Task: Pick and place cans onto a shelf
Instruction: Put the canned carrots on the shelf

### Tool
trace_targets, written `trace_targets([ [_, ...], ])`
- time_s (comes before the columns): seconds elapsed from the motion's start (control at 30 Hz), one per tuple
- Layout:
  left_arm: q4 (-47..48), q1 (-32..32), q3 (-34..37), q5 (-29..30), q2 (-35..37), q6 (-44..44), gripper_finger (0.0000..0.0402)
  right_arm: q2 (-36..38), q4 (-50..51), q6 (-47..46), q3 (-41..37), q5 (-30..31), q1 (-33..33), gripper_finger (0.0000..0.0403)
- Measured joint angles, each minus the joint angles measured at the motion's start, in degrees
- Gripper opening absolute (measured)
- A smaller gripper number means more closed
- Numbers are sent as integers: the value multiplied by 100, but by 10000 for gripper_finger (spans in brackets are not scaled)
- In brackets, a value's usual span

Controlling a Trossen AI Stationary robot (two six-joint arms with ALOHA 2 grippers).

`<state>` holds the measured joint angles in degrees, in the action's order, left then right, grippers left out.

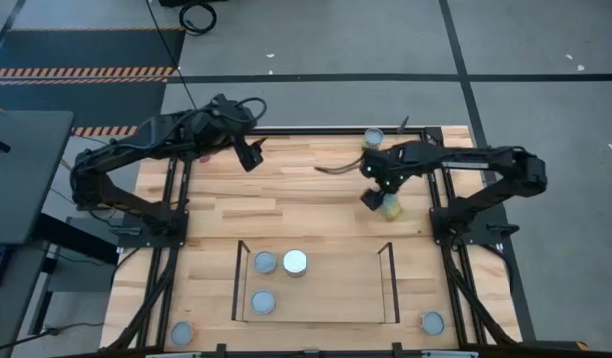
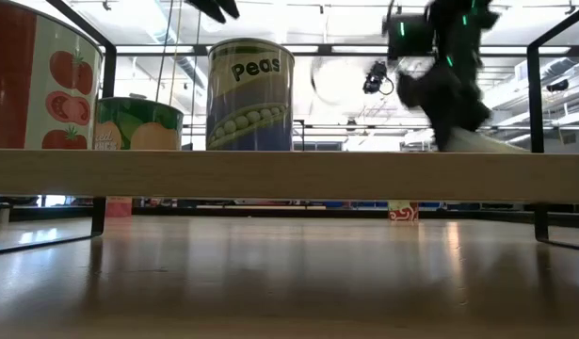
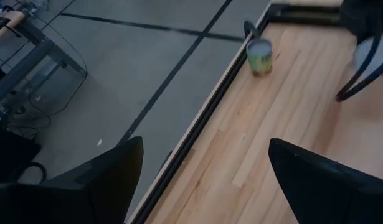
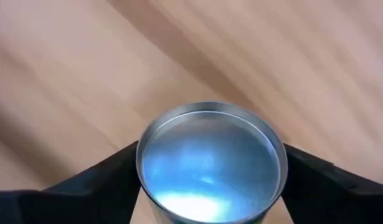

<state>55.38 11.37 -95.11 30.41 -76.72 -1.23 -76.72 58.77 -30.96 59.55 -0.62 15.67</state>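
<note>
The pale planked wooden counter looks smooth with a faint sheen; the round silvery metal can top shines glossy.

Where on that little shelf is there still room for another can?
The shelf is bare from its middle to its right upright. Three cans crowd its left end. The right end effector brackets another can.

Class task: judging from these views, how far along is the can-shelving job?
Done: three round metal-topped cans stand on the low light-wood shelf. In hand: the right claw straddles a yellow-green can. Left: cans at the table's far edge and near corners. The left claw waits open.
</note>
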Motion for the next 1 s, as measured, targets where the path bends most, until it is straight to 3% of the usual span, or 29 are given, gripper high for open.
trace_targets([
  [0.23,-19,-481,-562,-2,207,407,352,399,-1631,272,804,358,-696,321],
  [0.53,-20,-973,-772,-6,606,969,352,249,-3513,576,998,1122,-2531,321],
  [0.8,-119,-1343,-774,-16,697,2061,352,-543,-5025,1342,998,1979,-4069,321],
  [1.0,-190,-1590,-769,-18,611,2178,352,-1419,-6054,2295,997,2405,-4746,321],
])
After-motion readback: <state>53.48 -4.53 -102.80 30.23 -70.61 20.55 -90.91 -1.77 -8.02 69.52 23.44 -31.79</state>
